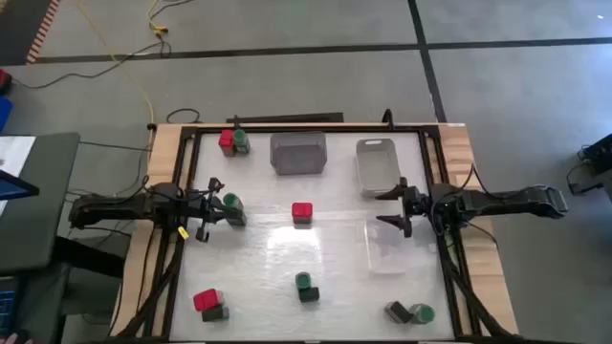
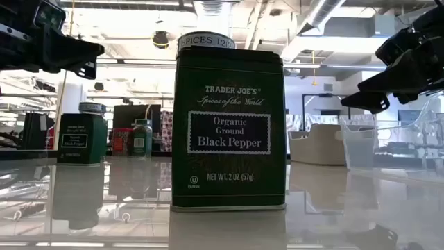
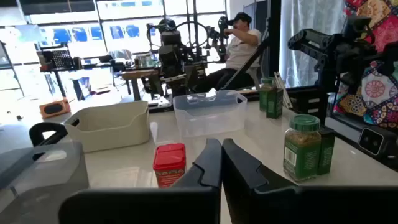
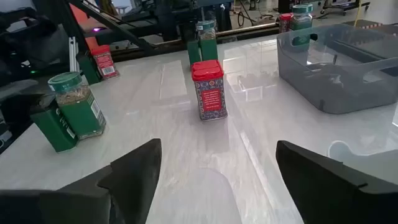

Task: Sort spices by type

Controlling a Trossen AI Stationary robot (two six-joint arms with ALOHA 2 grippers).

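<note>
Non-task stuff: three trays on the table, plus background.
Grey tray [image 1: 298, 153] at far edge, white tray [image 1: 376, 162] just beside it, clear tray [image 1: 390, 247] nearer, below the white one. Yellow cable [image 1: 129, 57] across floor behind. Seated person [image 3: 242, 43] at workbench beyond table, wearing a cap.

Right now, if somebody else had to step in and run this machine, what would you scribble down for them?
Left pincer: shut, empty, at the table's left side, next to a green-lidded jar with dark tin.
Right pincer: open, empty, at the right side between the white tray and the clear tray.
Spices: all scattered in mixed groups. Red box with green jar at the far left corner; lone red box mid-table; jar with tin at near centre; red box beside dark tin near left; tin with jar near right.
Done: nothing sorted; the grey tray appears empty.
Left: everything.
</note>
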